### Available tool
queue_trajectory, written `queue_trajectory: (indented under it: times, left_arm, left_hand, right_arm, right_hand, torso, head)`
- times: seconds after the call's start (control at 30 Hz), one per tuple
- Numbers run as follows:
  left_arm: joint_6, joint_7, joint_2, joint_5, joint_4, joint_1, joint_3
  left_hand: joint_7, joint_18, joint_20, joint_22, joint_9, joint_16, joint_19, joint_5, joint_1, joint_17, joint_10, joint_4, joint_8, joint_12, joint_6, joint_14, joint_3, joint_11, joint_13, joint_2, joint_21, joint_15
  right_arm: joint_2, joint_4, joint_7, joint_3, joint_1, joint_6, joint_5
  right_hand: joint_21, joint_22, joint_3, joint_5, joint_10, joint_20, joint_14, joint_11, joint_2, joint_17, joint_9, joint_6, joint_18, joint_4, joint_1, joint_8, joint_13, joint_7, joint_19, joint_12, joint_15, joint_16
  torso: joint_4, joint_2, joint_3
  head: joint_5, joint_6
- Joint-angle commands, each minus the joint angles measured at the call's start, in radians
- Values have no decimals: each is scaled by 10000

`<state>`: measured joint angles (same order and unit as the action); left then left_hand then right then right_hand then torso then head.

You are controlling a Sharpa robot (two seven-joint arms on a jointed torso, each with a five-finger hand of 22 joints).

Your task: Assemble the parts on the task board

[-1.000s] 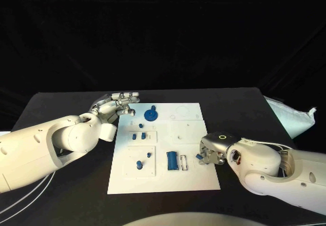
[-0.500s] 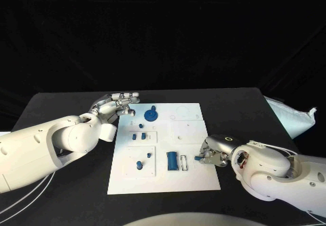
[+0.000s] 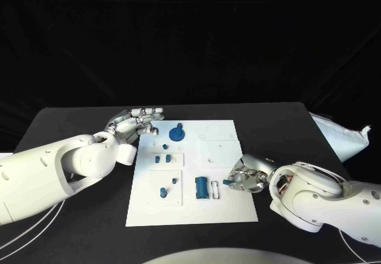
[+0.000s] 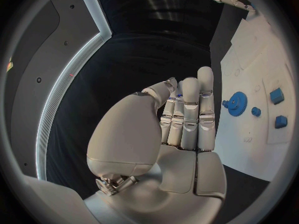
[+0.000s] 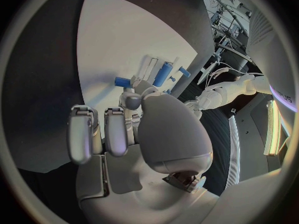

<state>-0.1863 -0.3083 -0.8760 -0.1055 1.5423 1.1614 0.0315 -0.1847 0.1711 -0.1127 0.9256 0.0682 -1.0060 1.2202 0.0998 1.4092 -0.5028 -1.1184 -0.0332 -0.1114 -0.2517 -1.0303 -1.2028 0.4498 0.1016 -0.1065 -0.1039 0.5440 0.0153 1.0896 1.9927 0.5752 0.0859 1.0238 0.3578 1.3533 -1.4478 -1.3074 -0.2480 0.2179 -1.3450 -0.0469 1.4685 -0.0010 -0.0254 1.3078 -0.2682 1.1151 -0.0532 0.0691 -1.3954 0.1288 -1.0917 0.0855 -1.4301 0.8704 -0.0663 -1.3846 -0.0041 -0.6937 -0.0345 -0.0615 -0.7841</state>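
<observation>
Right robot hand [image 3: 248, 179] is pinching a small blue part [image 3: 227, 182] at the task board's [image 3: 230, 212] right edge, left robot hand [image 3: 136, 122] hovering open-fingered, holding nothing, beside its far-left corner.

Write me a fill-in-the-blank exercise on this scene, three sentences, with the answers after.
1. The right hand pinches a small ____ part over the task board.
2. The left hand, holding nothing, sits beside the board's far ____ corner.
3. The blue gear lies on the board nearest the ____ hand.

Answers: blue; left; left
</observation>
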Motion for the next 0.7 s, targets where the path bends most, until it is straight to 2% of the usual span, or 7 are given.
queue_trajectory:
  times: [0.03,0.23,0.33,0.43,0.53,0.63,0.7]
  left_arm:
    - [185,-34,17,45,33,2,-6]
    - [184,-29,22,47,45,3,-6]
    - [181,-27,23,47,50,3,-6]
    - [179,-23,22,47,58,3,-6]
    - [178,-21,20,48,60,4,-6]
    - [177,-18,19,48,61,4,-6]
    - [180,-15,18,48,62,4,-6]
  left_hand:
    - [20,106,4,14,0,-44,-63,31,62,13,87,-64,-59,-63,54,52,-7,15,-13,53,-4,-1]
    - [20,106,4,14,0,-44,-63,31,62,13,87,-64,-59,-63,54,52,-7,15,-13,53,-4,-1]
    - [20,106,4,14,0,-44,-63,31,62,13,87,-64,-59,-63,54,52,-7,15,-13,53,-4,-1]
    - [20,106,4,14,0,-44,-63,31,62,13,87,-64,-59,-63,54,52,-7,15,-13,53,-4,-1]
    - [20,106,4,14,0,-44,-63,31,62,13,87,-64,-59,-63,54,52,-7,15,-13,53,-4,-1]
    - [20,106,4,14,0,-44,-63,31,62,13,87,-64,-59,-63,54,52,-7,15,-13,53,-4,-1]
    - [20,106,4,14,0,-44,-63,31,62,13,87,-64,-59,-63,54,52,-7,15,-13,53,-4,-1]
  right_arm:
    - [-110,-33,-64,0,-2,178,-714]
    - [-459,-145,141,4,-13,-65,-977]
    - [-594,-186,199,5,-27,-106,-1030]
    - [-679,-215,235,5,-34,-162,-1055]
    - [-727,-239,253,5,-38,-242,-1050]
    - [-773,-269,271,5,-41,-366,-1008]
    - [-810,-295,288,6,-43,-463,-989]
  right_hand:
    - [-45,-777,-65,54,-92,-12,548,10,-45,56,-165,88,43,62,224,8,-23,-43,-97,90,10,6]
    - [-90,-850,53,468,-216,1,571,-10,-317,142,-191,166,60,404,892,20,-154,-73,-153,285,-3,-58]
    - [-125,-906,189,671,-281,11,584,-23,-429,196,-206,219,74,556,1144,35,-242,-90,-193,410,-14,-99]
    - [-169,-974,413,1394,-350,27,599,-39,-481,264,-218,268,91,853,1542,39,-334,-112,-243,536,-26,-152]
    - [-196,-1017,548,1643,-382,36,607,-45,-487,307,-227,297,102,996,1709,42,-381,-119,-273,595,-34,-185]
    - [-212,-1042,721,2088,-404,46,609,-54,-457,325,-236,324,108,1184,1897,39,-409,-133,-290,621,-46,-200]
    - [-217,-1051,765,2150,-410,49,611,-58,-452,339,-239,332,110,1212,1916,39,-420,-135,-295,633,-49,-210]
  torso:
    - [-7,4,-2]
    - [-5,4,-7]
    - [-6,-5,2]
    - [-2,-6,9]
    - [-7,3,4]
    - [-11,8,3]
    - [-14,6,10]
  head:
    - [14,-6]
    - [-1,-2]
    - [22,-3]
    - [36,-13]
    - [39,-24]
    - [51,-33]
    - [50,-38]
